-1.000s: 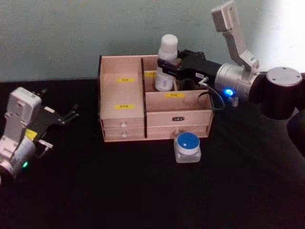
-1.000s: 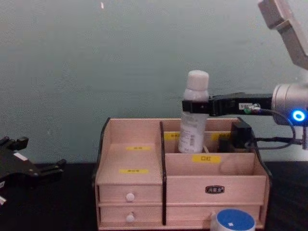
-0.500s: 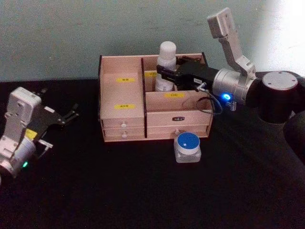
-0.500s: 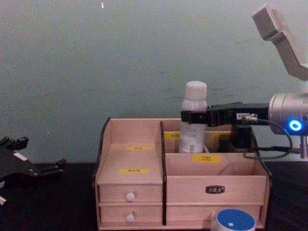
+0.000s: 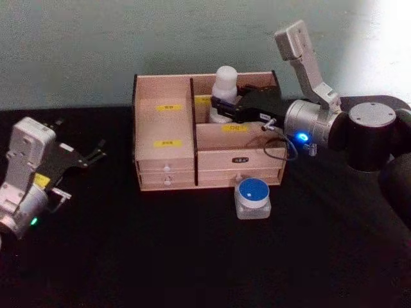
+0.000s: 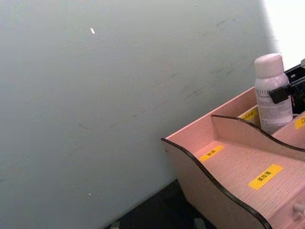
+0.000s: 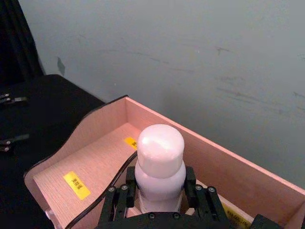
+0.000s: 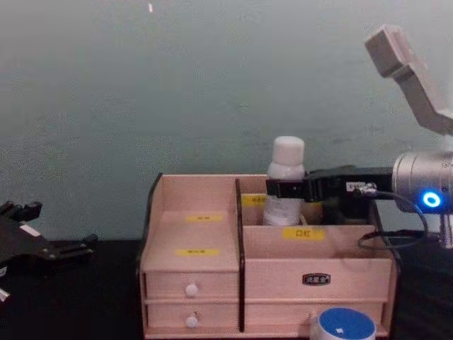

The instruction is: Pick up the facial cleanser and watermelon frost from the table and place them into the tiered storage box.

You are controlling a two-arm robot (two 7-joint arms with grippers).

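Facial cleanser (image 5: 225, 83) stands upright in the rear compartment of the right half of the tiered storage box (image 5: 218, 158), with its lower body hidden behind the wooden walls. The right arm reaches in from the right, its forearm level above the box's right side. The right tool (image 5: 222, 106) is closed around the bottle just under the cap. The left arm sits low at the left over the table (image 5: 160, 250), well apart from the box, and the left tool (image 5: 76, 168) has its fingers spread and holds nothing.

Counted, there is one bottle, one box and one watermelon frost (image 5: 253, 197). The jar sits on the table just in front of the box's lower right drawer. The head view shows four yellow labels on the box.

The right wrist view looks down on the rounded cap, with a black finger (image 7: 116, 200) on each side of the bottle's shoulder. The chest view shows the grip from the side, with the cap rising above the box's back wall. Whether the bottle's base rests on the compartment floor cannot be told.
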